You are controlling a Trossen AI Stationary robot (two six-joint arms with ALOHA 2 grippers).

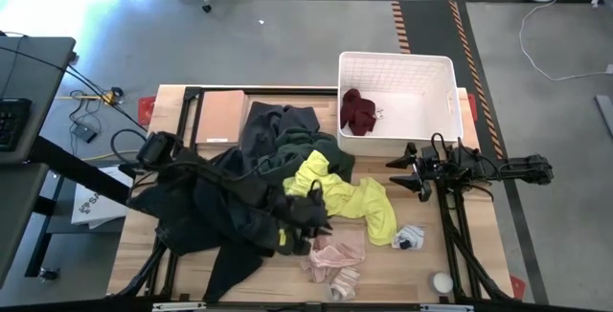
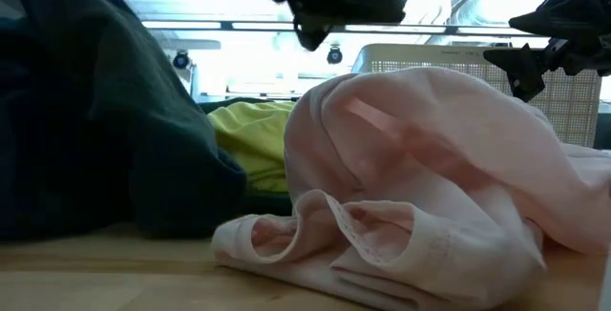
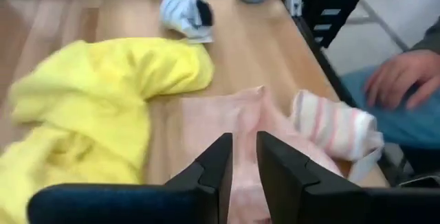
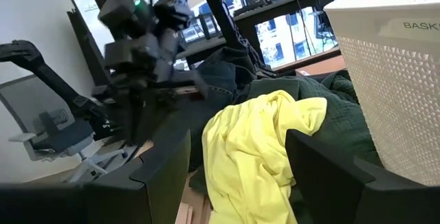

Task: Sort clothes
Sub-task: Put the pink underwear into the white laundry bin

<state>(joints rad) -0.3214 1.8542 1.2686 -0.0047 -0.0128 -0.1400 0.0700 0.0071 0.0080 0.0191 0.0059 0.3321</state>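
A wooden table point(image 1: 172, 101) carries a heap of unsorted clothes, the biggest being a dark pile point(image 1: 206, 202) sprawled from the middle toward the left edge, likely dumped there as the stock to be worked through. Beside it a dark green garment point(image 1: 306, 149) lies against the white basket point(image 1: 445, 73) at the far right corner, which already holds a maroon piece point(image 1: 358, 111), a sign that sorting has begun. A yellow garment point(image 1: 350, 192) spreads across the middle, and a pale pink one point(image 1: 335, 255) sits by the near edge, with a striped sock point(image 3: 337, 124) touching it and a white sock point(image 1: 410, 237) just beside, toward the right edge. The left gripper point(image 3: 240, 159) hovers well above the pink cloth, fingers nearly pressed together with only a thin gap and nothing pinched, seemingly lining up a grab. The right gripper point(image 1: 414, 173) waits near the basket's front wall, fingers spread and empty. Bare wood remains along the near right; a person's hand point(image 3: 402, 80) rests just off that edge.
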